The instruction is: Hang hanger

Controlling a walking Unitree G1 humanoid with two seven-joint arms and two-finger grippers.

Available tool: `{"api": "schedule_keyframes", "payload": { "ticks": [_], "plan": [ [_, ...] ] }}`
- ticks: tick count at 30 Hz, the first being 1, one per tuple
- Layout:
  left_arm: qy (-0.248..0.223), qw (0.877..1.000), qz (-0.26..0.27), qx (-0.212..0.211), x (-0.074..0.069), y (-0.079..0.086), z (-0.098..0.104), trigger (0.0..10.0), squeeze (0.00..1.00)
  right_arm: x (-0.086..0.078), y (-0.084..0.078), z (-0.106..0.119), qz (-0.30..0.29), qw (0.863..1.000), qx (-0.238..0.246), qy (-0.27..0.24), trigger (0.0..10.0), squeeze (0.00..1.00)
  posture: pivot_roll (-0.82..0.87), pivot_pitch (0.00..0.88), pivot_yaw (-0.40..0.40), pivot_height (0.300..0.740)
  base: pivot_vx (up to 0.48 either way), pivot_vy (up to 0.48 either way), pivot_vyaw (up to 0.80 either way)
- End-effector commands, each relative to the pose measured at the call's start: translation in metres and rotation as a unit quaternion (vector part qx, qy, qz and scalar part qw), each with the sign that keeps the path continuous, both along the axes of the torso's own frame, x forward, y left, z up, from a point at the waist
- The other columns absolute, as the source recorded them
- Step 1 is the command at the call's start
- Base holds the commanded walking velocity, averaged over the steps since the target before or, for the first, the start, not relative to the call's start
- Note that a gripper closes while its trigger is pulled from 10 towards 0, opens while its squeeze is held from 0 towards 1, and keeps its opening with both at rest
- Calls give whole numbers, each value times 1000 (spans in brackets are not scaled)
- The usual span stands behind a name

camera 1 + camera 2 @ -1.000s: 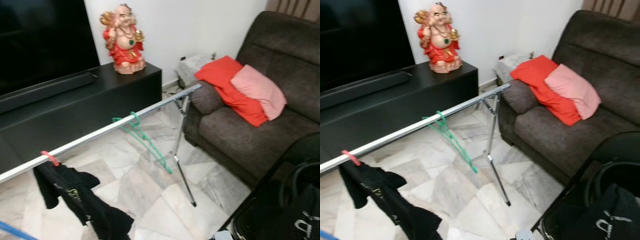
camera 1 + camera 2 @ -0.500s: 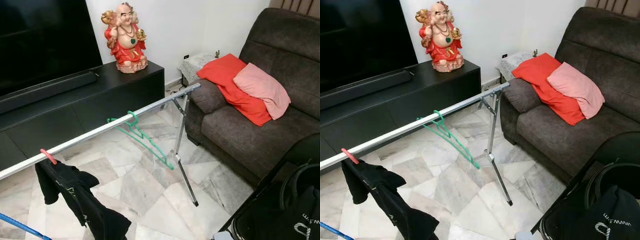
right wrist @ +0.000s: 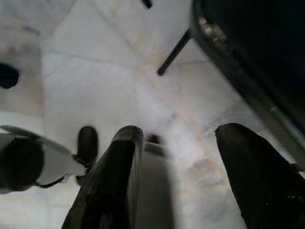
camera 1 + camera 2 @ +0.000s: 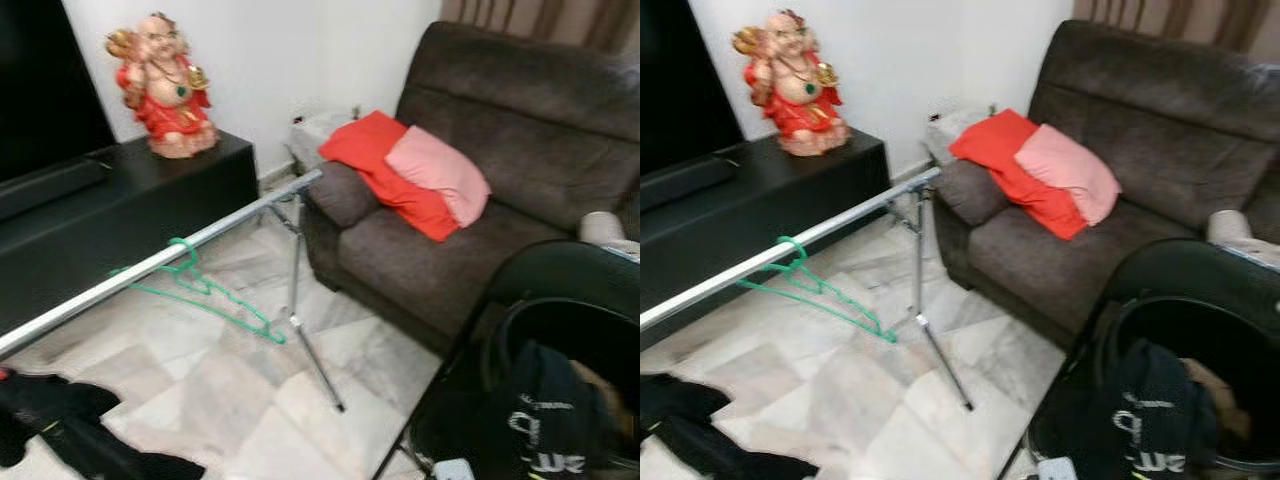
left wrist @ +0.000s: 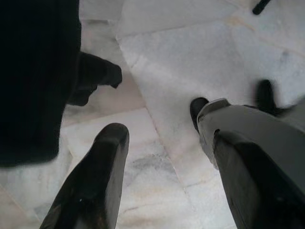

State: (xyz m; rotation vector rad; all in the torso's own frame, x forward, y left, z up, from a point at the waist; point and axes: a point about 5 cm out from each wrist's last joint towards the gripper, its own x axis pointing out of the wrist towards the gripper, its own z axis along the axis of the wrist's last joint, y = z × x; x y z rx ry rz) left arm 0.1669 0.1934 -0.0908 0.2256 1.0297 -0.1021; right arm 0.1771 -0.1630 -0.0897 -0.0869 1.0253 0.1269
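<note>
Both the left gripper and right gripper hung apart, empty; the green hanger risked slipping off the rail.

A silver clothes rail crosses open marble floor, carrying a green hanger, hemmed by a black cabinet, brown sofa and black basket.

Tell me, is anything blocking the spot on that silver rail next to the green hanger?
Nothing visible does. The green hanger already hangs on the silver rail, and the rail toward its sofa-side end is bare. Both grippers, left and right, point down at the marble floor, open and holding nothing.
</note>
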Motion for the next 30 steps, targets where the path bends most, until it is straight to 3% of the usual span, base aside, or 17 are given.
{"api": "schedule_keyframes", "payload": {
  "ticks": [1, 6, 19, 30],
  "plan": [
    [17, 1000, 3, 5, -8, 2, -3, 10000, 0, -2, -2, -1, -2, 1000, -2, 4, 10000, 0, 32, 27, 21, 740, 0, 0, -800],
    [16, 1000, 8, 4, -8, 2, -3, 10000, 0, -2, -2, -1, -10, 1000, 4, 0, 10000, 0, 31, 27, 20, 740, 0, 0, -733],
    [19, 999, 26, -2, -9, 3, -4, 10000, 0, -1, -2, 0, -7, 1000, 1, 1, 10000, 0, 31, 25, 21, 740, 0, 67, -105],
    [15, 1000, 18, -1, -8, 2, -3, 10000, 0, -2, -2, -1, -5, 1000, 2, 3, 10000, 0, 31, 24, 22, 740, 0, 105, -800]
  ]
}}
